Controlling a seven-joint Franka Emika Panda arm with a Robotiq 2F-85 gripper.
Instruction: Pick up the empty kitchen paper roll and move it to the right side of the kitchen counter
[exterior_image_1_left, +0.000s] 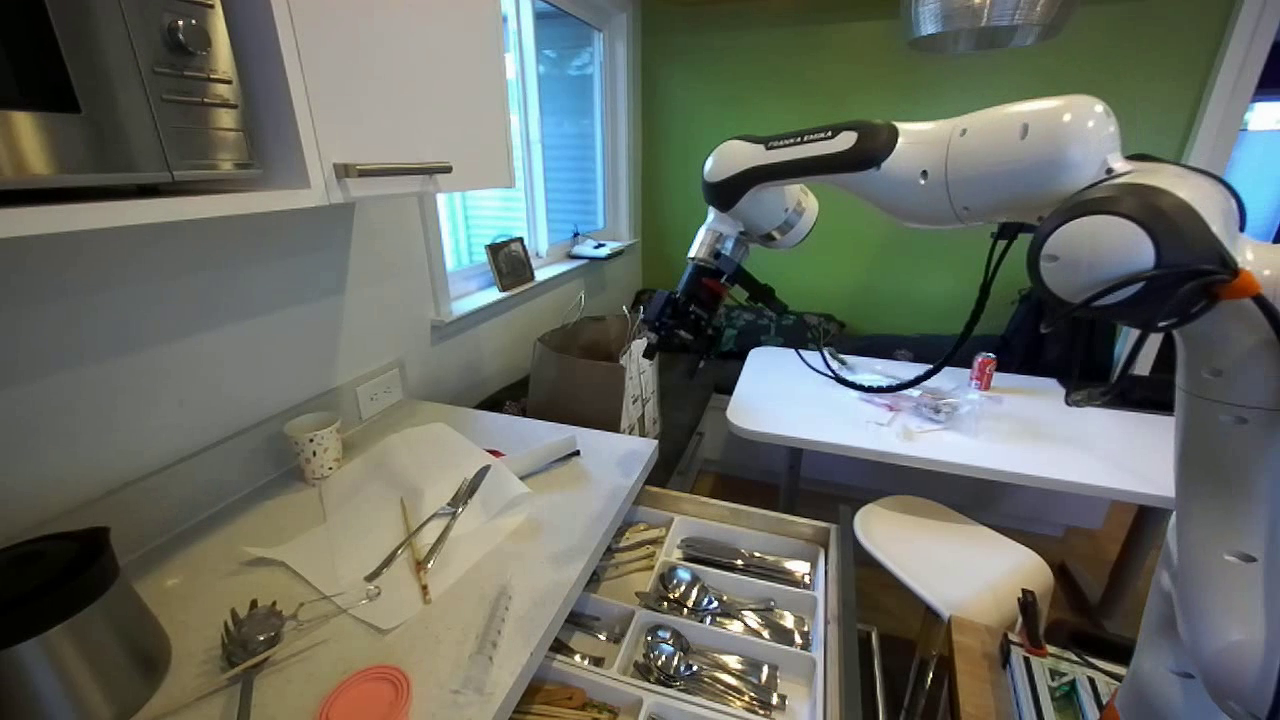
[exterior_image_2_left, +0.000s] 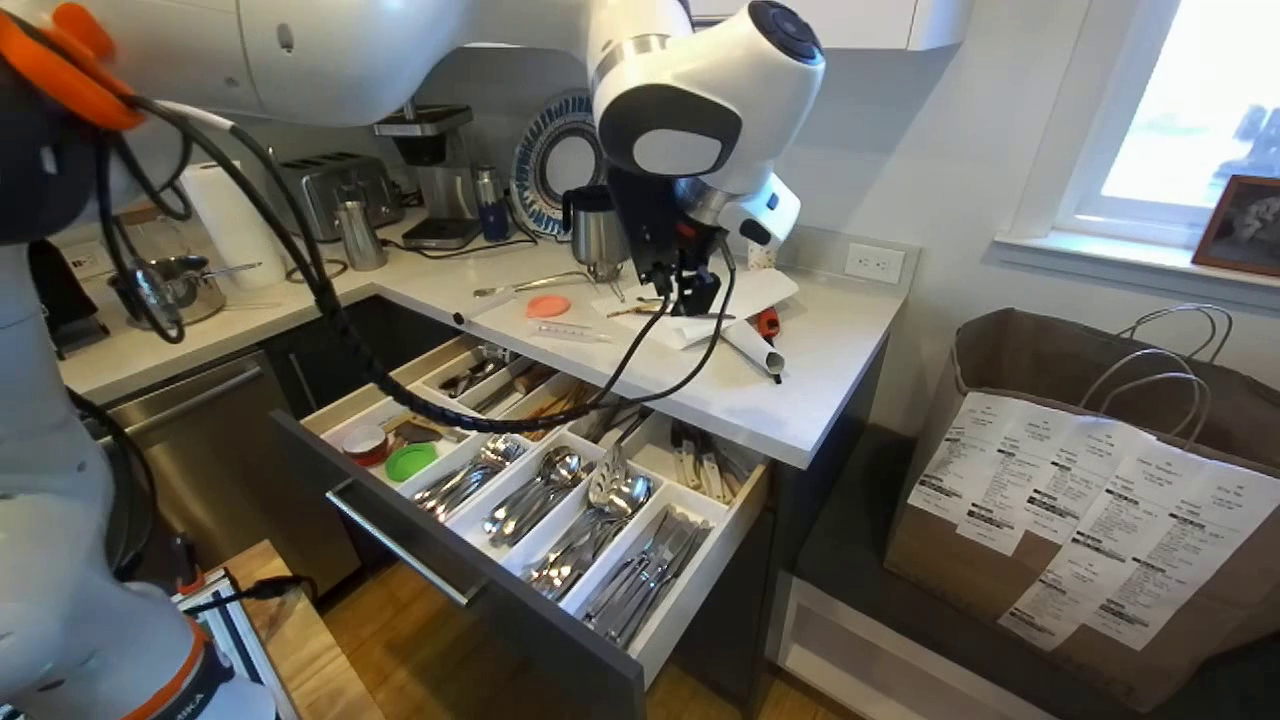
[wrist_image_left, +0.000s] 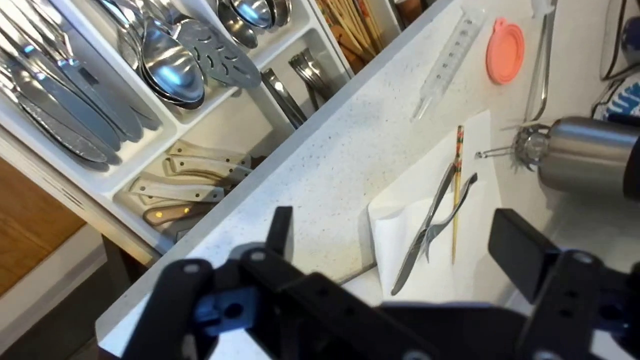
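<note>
1. Logging the paper roll (exterior_image_2_left: 751, 346): lying loose on the kitchen counter (exterior_image_2_left: 835, 340), below the fingers (wrist_image_left: 517, 250), not touching; white, slim, hollow end showing.
2. I've got the gripper (wrist_image_left: 394, 232) wide, nothing in it; probably so the roll fits between.
3. Knife (wrist_image_left: 411, 259) and fork (wrist_image_left: 440, 228) lie on the white sheet (wrist_image_left: 480, 215), under the finger gap, perhaps pinning it flat.

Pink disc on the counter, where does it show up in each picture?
In an exterior view: pink disc at the bottom edge, left of centre.
In an exterior view: pink disc slightly left of centre, above mid-height.
Wrist view: pink disc near the top, towards the right.
Shared landmark: clear tube beside it on the kitchen counter.
</note>
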